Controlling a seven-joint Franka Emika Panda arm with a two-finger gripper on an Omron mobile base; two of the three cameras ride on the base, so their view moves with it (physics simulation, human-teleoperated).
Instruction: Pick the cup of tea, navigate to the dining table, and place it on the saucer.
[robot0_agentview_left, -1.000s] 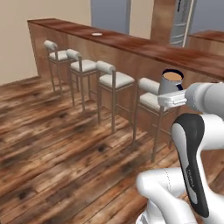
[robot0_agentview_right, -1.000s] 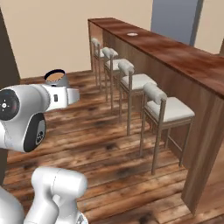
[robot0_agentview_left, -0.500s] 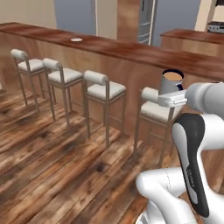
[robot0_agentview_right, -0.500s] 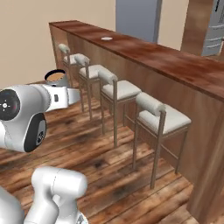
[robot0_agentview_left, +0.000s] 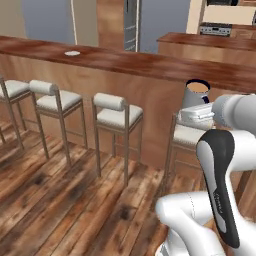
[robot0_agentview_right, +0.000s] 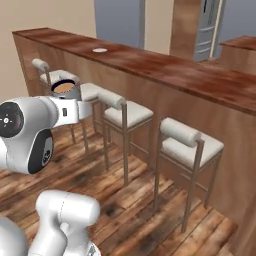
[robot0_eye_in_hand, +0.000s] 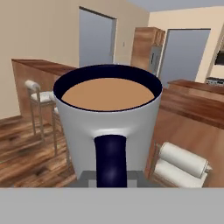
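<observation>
Hand view: cylindrical grey cup of tea (robot0_eye_in_hand: 109, 127) (glossy)

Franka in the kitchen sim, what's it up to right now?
The arm carries the cup of tea upright in its gripper, which is shut on the cup; the tea is level below the dark rim. The base faces the long dining table and its row of white-cushioned stools. The saucer sits bare on the tabletop, well off to the left of the cup, so placing is not yet done.
</observation>
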